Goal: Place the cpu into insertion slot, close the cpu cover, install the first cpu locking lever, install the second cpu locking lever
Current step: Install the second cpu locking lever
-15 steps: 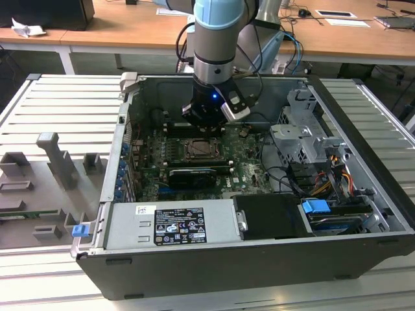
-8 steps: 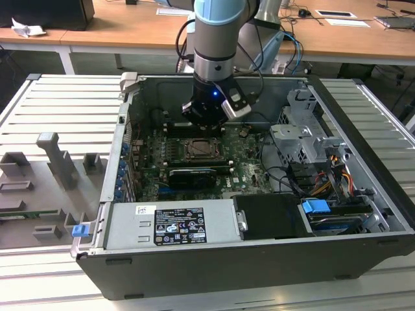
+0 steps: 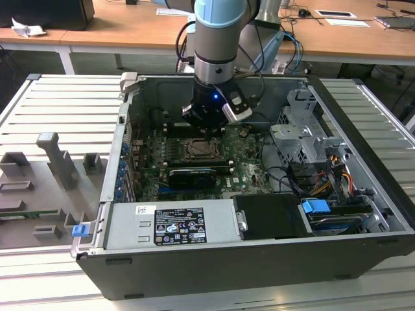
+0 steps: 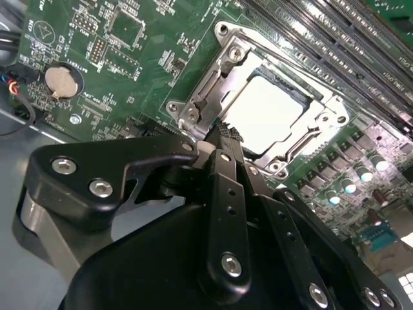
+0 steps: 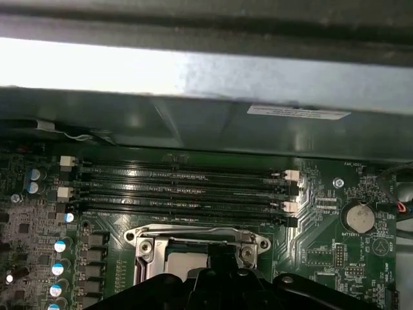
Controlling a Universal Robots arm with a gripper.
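The cpu point(image 4: 274, 111) lies flat in the insertion slot point(image 3: 202, 150), its pale metal face showing through the window of the cpu cover point(image 4: 227, 70), which lies down over it. My gripper point(image 4: 224, 134) is shut with nothing between its fingers, its tips right at the socket's silver frame edge. In the first wrist view the cpu point(image 5: 186, 261) and the cover point(image 5: 193, 234) sit just past the gripper point(image 5: 222, 257). In the exterior view the gripper point(image 3: 209, 123) hangs low over the board, just behind the socket. Whether it touches a lever I cannot tell.
Long black memory slots point(image 5: 181, 187) run beside the socket. A coin battery point(image 4: 59, 81) sits on the green board. The case wall point(image 3: 120, 149), a drive cage point(image 3: 301, 139) and cables point(image 3: 324, 181) surround the board. A grey fixture tray point(image 3: 45, 188) lies at the exterior view's left.
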